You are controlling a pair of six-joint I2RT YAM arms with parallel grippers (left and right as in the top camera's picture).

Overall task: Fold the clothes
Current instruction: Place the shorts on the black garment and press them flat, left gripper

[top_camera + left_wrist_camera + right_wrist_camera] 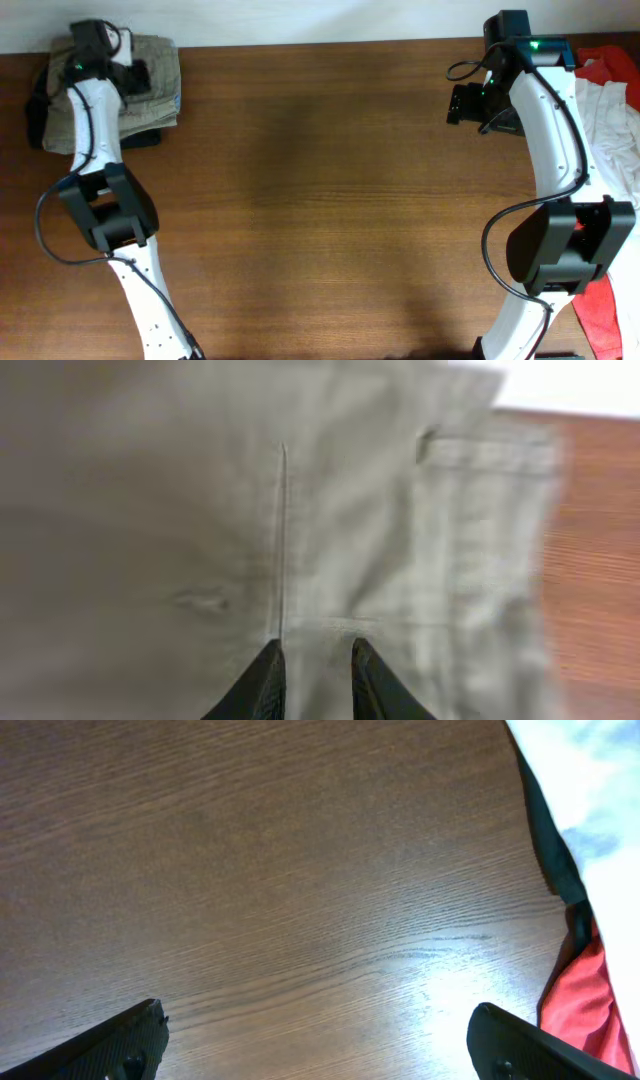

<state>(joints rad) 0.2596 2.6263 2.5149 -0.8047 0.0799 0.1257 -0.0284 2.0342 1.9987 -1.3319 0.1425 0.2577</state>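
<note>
Khaki shorts (180, 510) lying just beneath left end effector (316, 652), jaws narrowly parted

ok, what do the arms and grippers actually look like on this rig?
The left arm and right arm both have white curved links with bulky black joint housings. A black cable loops alongside each, and there is a green light near the right wrist. The left gripper and right gripper have plain black fingers with no visible markings.
</note>
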